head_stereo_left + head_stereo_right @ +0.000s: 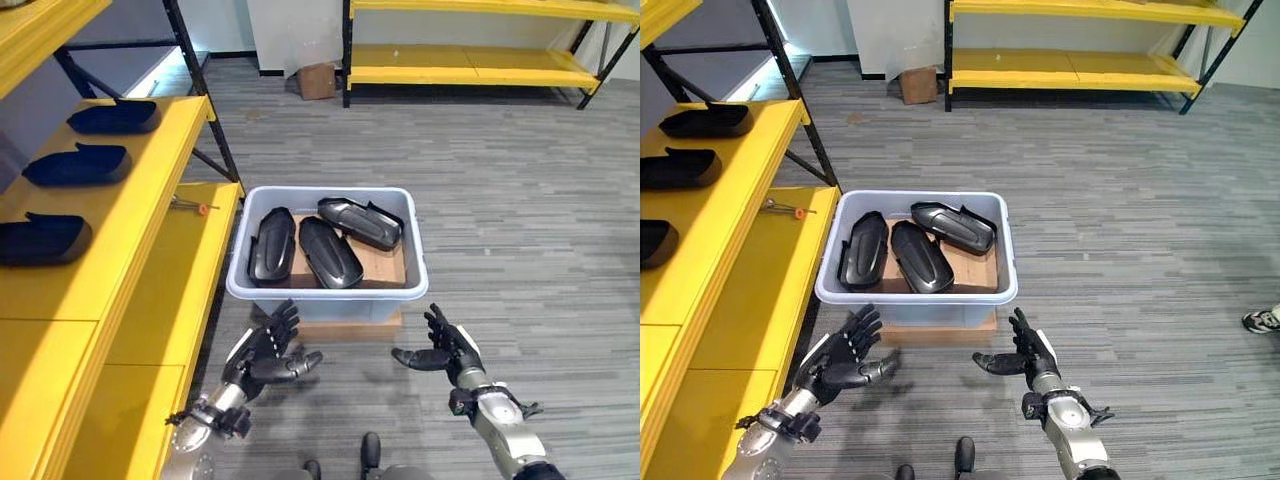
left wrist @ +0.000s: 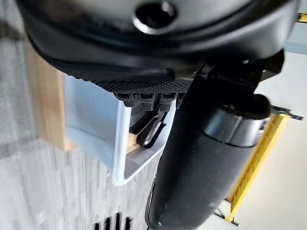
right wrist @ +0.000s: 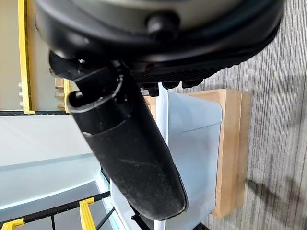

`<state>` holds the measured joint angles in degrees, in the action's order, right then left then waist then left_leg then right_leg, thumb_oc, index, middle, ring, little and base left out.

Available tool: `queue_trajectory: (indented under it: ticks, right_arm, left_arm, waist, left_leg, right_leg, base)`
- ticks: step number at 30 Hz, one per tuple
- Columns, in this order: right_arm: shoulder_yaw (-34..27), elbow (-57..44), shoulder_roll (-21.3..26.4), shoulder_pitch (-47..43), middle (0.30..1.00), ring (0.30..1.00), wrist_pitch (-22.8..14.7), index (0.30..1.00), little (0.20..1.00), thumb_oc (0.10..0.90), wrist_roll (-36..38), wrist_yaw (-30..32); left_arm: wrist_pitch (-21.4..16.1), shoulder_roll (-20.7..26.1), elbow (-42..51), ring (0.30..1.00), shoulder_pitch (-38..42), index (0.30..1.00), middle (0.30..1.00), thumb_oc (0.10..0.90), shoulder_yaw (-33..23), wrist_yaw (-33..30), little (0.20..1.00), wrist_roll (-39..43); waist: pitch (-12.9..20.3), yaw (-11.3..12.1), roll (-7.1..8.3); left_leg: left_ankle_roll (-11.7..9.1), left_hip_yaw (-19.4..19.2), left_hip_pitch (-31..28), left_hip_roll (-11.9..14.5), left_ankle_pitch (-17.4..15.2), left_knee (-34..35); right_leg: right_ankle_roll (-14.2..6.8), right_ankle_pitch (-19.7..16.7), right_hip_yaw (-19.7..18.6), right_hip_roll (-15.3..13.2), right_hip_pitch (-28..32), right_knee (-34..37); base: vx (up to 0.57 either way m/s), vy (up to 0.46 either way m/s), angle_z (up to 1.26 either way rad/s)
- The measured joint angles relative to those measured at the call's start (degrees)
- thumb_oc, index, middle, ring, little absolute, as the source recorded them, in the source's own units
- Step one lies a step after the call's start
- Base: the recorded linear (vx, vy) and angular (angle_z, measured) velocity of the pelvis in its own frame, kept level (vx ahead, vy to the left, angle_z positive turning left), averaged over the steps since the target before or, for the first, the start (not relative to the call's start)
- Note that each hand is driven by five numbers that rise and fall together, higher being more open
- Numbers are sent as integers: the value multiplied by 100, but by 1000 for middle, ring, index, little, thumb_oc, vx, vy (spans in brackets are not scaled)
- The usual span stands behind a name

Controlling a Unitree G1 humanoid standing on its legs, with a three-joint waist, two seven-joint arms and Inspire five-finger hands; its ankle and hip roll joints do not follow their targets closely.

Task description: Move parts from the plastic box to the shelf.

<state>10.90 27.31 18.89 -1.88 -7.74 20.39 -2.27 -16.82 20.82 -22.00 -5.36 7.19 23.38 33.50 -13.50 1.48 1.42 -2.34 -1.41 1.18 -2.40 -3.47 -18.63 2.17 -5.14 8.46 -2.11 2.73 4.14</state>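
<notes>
Your left robot hand [image 1: 268,352] and right robot hand [image 1: 443,348] hover spread and empty, palms facing, just short of the box [image 1: 328,292]; likely framing a reach. Three parts [image 1: 329,251] lie inside, ahead. Shelf [image 1: 130,215] to the left hand's side.

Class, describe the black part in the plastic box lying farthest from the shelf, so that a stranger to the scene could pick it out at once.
Find the yellow shelf on the robot's left; beside it on a cardboard box stands the grey plastic box. Three black parts lie inside. The one meant lies at the far right corner, slanted across the box, while its two neighbours lie side by side, running front to back.
</notes>
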Motion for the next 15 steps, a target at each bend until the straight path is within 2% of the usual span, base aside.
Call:
queue_trajectory:
  ticks: [1, 2, 3, 4, 6, 8, 9, 10, 11, 13, 15]
  right_arm:
    - [1, 0, 4, 0, 1000, 1000, -8, 1000, 1000, 900, 0, -17]
    - [2, 0, 1, 29, 1000, 1000, -74, 1000, 1000, 900, -2, -27]
    - [2, 0, -9, 64, 1000, 1000, -74, 1000, 1000, 900, -12, -28]
    - [4, -1, -14, 91, 1000, 1000, -81, 1000, 1000, 900, -22, -36]
    - [3, -4, -21, 91, 1000, 1000, -81, 1000, 1000, 900, -64, -43]
    - [3, -4, 16, 93, 1000, 1000, -77, 1000, 1000, 900, -126, -51]
    - [0, -2, 70, 92, 1000, 1000, -79, 1000, 1000, 900, -126, -102]
    - [-5, -2, 170, 94, 1000, 1000, -79, 1000, 1000, 900, -125, -134]
    - [-26, -2, 213, 94, 1000, 1000, -77, 1000, 1000, 900, -124, -144]
    - [-56, -2, 238, 105, 1000, 1000, -70, 1000, 1000, 900, -122, -146]
    - [-62, -3, 225, 159, 1000, 1000, -72, 1000, 1000, 900, -121, -163]
  left_arm:
    - [-37, -20, -3, 1000, -2, 1000, 1000, 900, -5, -51, 1000, 0]
    - [-99, -68, -6, 1000, 48, 1000, 1000, 900, -20, -119, 1000, -8]
    - [-108, -99, -7, 1000, 70, 1000, 1000, 900, -20, -178, 1000, -11]
    - [-119, -109, -7, 1000, 58, 1000, 1000, 900, -20, -205, 1000, -11]
    - [-120, -100, -11, 1000, 51, 1000, 1000, 900, -17, -280, 1000, -17]
    - [-121, -101, -27, 1000, 45, 1000, 1000, 900, -17, -296, 1000, -20]
    - [-133, -102, -64, 1000, 6, 1000, 1000, 900, -17, -294, 1000, -26]
    - [-180, -100, -118, 1000, -5, 1000, 1000, 900, -23, -293, 1000, -43]
    - [-212, -110, -158, 1000, 5, 1000, 1000, 900, -36, -300, 1000, -46]
    - [-270, -143, -365, 1000, 0, 1000, 1000, 900, -74, -294, 1000, -47]
    - [-271, -157, -589, 1000, 4, 1000, 1000, 900, -80, -302, 1000, -51]
  waist:
    - [0, 6, -51]
    - [-11, -28, -119]
    - [-20, -30, -100]
    - [-16, -15, -87]
    - [-17, -117, -86]
    - [-40, -166, -59]
    - [-52, -132, -43]
    - [-126, -123, -86]
    - [-224, -104, -130]
    - [-288, -74, -198]
    - [-336, -31, -187]
  left_leg:
    - [-77, 5, 173, -7, 59, -375]
    - [-256, -6, 587, 30, 188, -1147]
    - [-255, -32, 723, 40, 287, -1375]
    - [-96, -120, 745, 86, 140, -1390]
    - [74, -286, 650, 233, -49, -766]
    - [43, -294, 465, 335, -9, 319]
    - [-151, -212, 361, 408, 178, 1246]
    - [-432, -67, 399, 618, 616, 2054]
    - [-495, 13, 463, 787, 821, 2221]
    - [-583, 51, 795, 1116, 1008, 2184]
    - [-561, 2, 1028, 1218, 1027, 1978]
  right_leg:
    - [31, 41, 23, 23, 11, -59]
    - [76, 215, 44, -42, -35, -279]
    - [124, 255, 54, -73, -26, -322]
    - [199, 294, 65, -84, -19, -325]
    - [232, 334, 115, -67, -24, -310]
    - [250, 333, 107, -62, -32, -307]
    - [208, 338, 0, -62, 19, -211]
    - [207, 314, -50, -27, 209, -26]
    - [218, 309, -54, 13, 342, 37]
    - [215, 382, -180, 21, 492, 56]
    - [163, 414, -255, -147, 636, 35]
  base:
    - [87, -106, 18]
    - [117, -56, 17]
    - [148, 3, 15]
    - [146, 75, 2]
    - [121, 94, 14]
    - [185, 139, 4]
    - [287, 198, -18]
    - [294, 209, -14]
    - [174, 131, -9]
    - [146, 138, -23]
    - [187, 207, -37]
